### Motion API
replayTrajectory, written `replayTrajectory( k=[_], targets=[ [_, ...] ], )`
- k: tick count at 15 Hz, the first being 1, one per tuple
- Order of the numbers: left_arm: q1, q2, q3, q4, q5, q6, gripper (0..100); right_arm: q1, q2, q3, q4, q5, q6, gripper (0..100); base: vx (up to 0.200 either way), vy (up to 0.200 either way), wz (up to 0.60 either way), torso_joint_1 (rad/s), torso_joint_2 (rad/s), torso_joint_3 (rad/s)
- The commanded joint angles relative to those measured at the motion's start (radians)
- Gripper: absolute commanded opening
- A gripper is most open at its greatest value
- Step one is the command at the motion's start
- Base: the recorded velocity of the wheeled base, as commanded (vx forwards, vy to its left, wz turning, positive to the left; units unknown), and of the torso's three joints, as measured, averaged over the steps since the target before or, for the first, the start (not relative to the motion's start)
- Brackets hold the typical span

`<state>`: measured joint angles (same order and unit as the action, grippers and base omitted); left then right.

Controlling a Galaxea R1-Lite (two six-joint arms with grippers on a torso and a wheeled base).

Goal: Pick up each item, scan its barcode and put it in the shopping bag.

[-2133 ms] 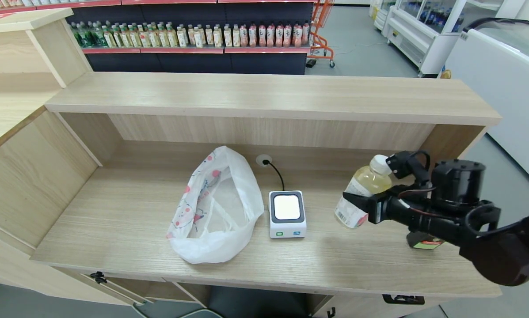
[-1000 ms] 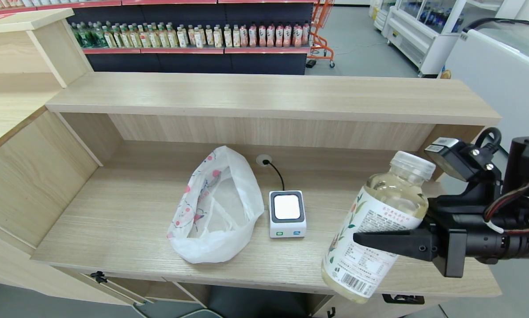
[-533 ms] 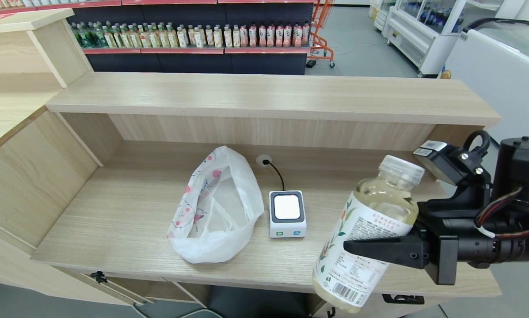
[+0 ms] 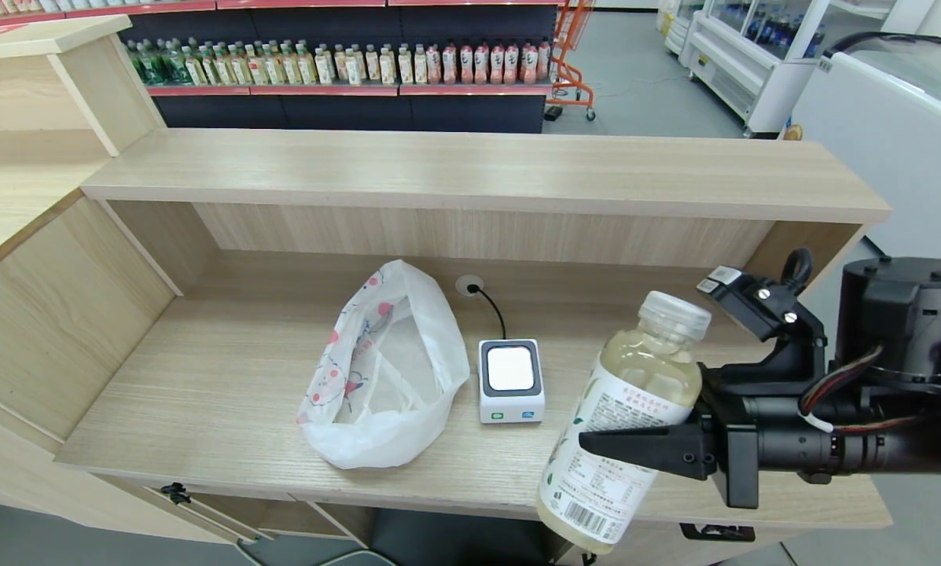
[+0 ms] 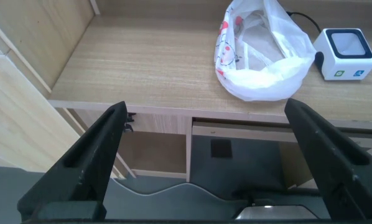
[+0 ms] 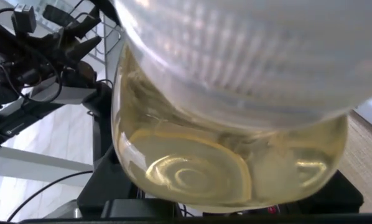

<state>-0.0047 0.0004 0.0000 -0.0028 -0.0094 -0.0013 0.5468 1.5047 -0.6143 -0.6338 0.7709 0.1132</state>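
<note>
Bottle (image 4: 626, 440) of pale yellow drink, held in the air just right of the scanner (image 4: 511, 380) and nearer the robot than it, tilted with the white cap up and away and the barcode end low. Pinched across the labelled middle by the right gripper (image 4: 623, 432), one dark finger lying along the near side of the label, the other hidden behind. Filled nearly to the neck, so likely fairly heavy for its size, with liquid free to slosh on a quick turn. Probably thin clear plastic: stiff enough for a firm pinch, yet apt to give under a hard squeeze. Glossy label, so possibly slippery; best taken around the mid-body, as now, with the barcode left uncovered for the scanner's lit window. Shopping bag (image 4: 384, 369) just left of the scanner, mouth open and soft-sided. Left gripper (image 5: 206, 107) spread wide with nothing between its fingers, well left of the scanner and higher than the counter (image 4: 203, 393) top.
</note>
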Motion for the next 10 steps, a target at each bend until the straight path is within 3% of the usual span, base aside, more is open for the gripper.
replayTrajectory(
  k=[1, 10],
  targets=[
    [0.000, 0.001, 0.000, 0.000, 0.000, 0.000, 100, 0.038, 0.032, -0.013, -0.001, -0.021, 0.000, 0, 0.000, 0.000, 0.00, 0.000, 0.00, 0.000],
    [0.000, 0.000, 0.000, 0.000, 0.000, 0.000, 100, 0.090, 0.097, -0.081, -0.001, -0.101, 0.003, 0, 0.000, 0.000, 0.00, 0.000, 0.00, 0.000]
  ],
)
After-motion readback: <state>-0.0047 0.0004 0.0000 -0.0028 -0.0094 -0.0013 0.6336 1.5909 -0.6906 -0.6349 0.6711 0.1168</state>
